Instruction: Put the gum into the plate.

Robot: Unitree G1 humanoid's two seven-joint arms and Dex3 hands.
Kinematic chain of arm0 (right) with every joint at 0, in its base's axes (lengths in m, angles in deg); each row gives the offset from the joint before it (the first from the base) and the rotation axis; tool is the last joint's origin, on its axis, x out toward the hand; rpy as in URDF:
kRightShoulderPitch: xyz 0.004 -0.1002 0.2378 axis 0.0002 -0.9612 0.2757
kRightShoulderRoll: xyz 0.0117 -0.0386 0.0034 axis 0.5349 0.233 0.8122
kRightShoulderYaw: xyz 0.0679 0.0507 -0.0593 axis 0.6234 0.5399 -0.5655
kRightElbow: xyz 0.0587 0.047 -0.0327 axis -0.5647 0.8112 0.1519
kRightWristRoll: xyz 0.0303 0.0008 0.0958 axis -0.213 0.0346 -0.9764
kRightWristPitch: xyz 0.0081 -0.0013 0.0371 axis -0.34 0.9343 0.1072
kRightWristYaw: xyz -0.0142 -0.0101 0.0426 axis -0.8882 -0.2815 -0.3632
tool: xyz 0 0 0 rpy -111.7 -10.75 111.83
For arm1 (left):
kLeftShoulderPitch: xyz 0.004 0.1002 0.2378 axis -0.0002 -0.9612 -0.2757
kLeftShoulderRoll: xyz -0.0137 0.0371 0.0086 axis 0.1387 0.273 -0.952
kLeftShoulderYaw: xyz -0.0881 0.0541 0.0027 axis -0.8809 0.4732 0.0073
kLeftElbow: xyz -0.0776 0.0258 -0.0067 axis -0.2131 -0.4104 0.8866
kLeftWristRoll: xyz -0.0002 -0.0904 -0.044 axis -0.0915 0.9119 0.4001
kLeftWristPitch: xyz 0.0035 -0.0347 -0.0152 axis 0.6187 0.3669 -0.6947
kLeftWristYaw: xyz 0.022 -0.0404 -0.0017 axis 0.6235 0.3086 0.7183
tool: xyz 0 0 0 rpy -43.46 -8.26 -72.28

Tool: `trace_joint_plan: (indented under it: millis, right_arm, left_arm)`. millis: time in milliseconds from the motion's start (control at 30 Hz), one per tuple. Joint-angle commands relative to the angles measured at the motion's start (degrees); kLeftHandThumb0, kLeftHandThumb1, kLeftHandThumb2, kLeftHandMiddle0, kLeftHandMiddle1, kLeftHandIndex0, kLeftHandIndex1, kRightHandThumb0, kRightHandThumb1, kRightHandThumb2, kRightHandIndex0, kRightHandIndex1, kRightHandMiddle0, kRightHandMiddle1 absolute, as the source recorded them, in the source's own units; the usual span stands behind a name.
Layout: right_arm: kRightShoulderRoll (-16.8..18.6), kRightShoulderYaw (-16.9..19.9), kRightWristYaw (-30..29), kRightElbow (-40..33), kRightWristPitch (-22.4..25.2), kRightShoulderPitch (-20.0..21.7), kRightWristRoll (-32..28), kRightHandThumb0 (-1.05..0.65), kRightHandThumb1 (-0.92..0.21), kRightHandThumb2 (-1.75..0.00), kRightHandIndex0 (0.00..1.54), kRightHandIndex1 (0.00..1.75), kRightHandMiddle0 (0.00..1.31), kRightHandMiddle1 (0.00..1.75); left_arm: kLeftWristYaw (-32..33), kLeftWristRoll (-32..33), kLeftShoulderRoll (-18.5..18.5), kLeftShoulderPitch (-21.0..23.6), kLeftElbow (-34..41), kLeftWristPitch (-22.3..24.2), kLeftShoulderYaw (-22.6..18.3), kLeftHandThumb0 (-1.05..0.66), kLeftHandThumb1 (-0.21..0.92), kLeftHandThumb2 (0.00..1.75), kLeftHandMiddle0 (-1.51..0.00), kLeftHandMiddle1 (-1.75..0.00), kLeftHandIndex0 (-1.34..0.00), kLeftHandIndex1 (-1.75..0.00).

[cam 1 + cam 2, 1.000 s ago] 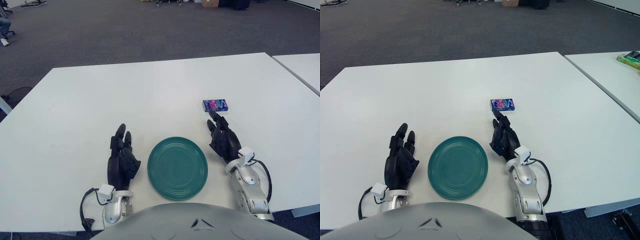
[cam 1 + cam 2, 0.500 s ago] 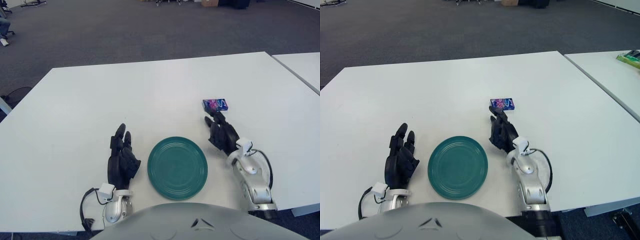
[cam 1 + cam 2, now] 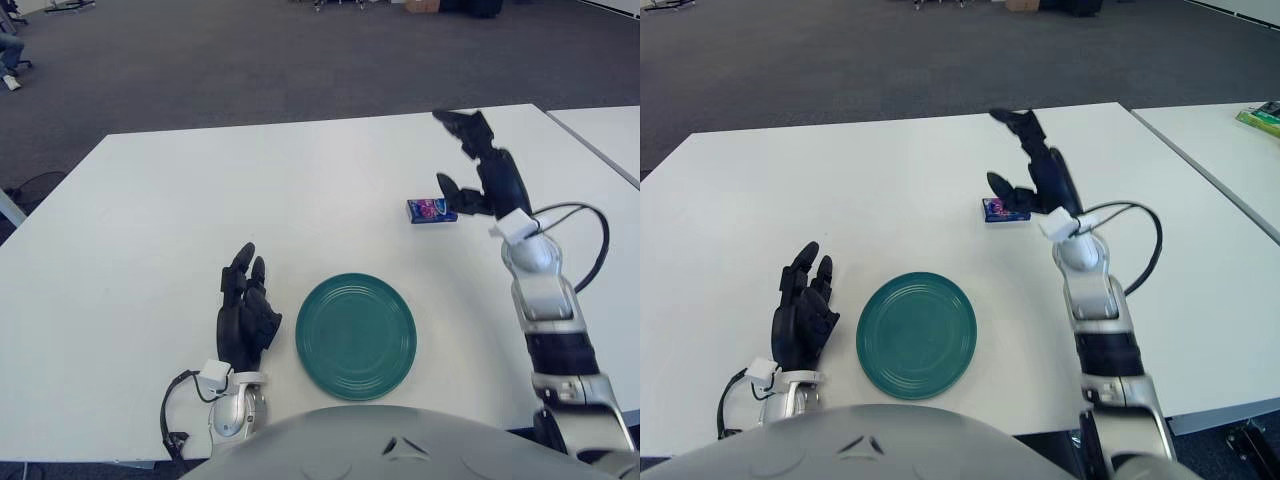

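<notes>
On the white bench (image 3: pixel 150 220) the gum (image 3: pixel 430 210) lies flat, well apart from the green plate (image 3: pixel 355 336), which sits empty near the robot. Above the gum the right hand (image 3: pixel 478 165) hangs with fingers spread wide and the thumb low beside the pack, holding nothing; I judge it is posed to come down for a grasp. Beside the plate, on its left, the left hand (image 3: pixel 246 310) is idle and relaxed. Nothing stands between gum and plate.

Gum (image 3: pixel 430 210) right end hidden behind right robot hand (image 3: pixel 482 165).
</notes>
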Motion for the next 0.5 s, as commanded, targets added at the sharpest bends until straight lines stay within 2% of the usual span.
trace_joint_plan:
  millis: [0,133,400,467]
  right_arm:
    - [-1.1,-2.9,-3.2,6.2,-1.3,4.8,6.2,-0.69,-0.92,-0.58,0.57,0.14,0.1,0.97]
    - [-2.7,-6.9,-6.4,9.4,-0.5,8.7,14.4,-0.72,-0.92,-0.56,0.57,0.15,0.11,0.99]
    - [-3.8,-12.0,-7.6,13.6,0.5,12.5,21.0,-0.72,-0.92,-0.48,0.55,0.14,0.12,1.0]
    - [-3.9,-14.2,-8.8,17.2,0.4,14.0,23.1,-0.73,-0.92,-0.47,0.53,0.13,0.12,1.0]
  left_arm:
    - [1.0,-0.1,-2.1,0.8,-2.5,2.0,-0.2,-0.88,0.92,0.9,-0.41,-0.05,-0.03,-0.88]
    - [1.6,-1.0,-2.1,1.0,-2.7,1.9,0.0,-0.87,0.92,0.89,-0.43,-0.06,-0.05,-0.9]
    - [2.1,-1.2,-2.3,1.3,-3.0,1.5,0.3,-0.85,0.92,0.88,-0.46,-0.06,-0.08,-0.92]
    - [2.1,-1.1,-2.5,1.3,-3.0,1.4,0.4,-0.85,0.92,0.87,-0.46,-0.06,-0.09,-0.92]
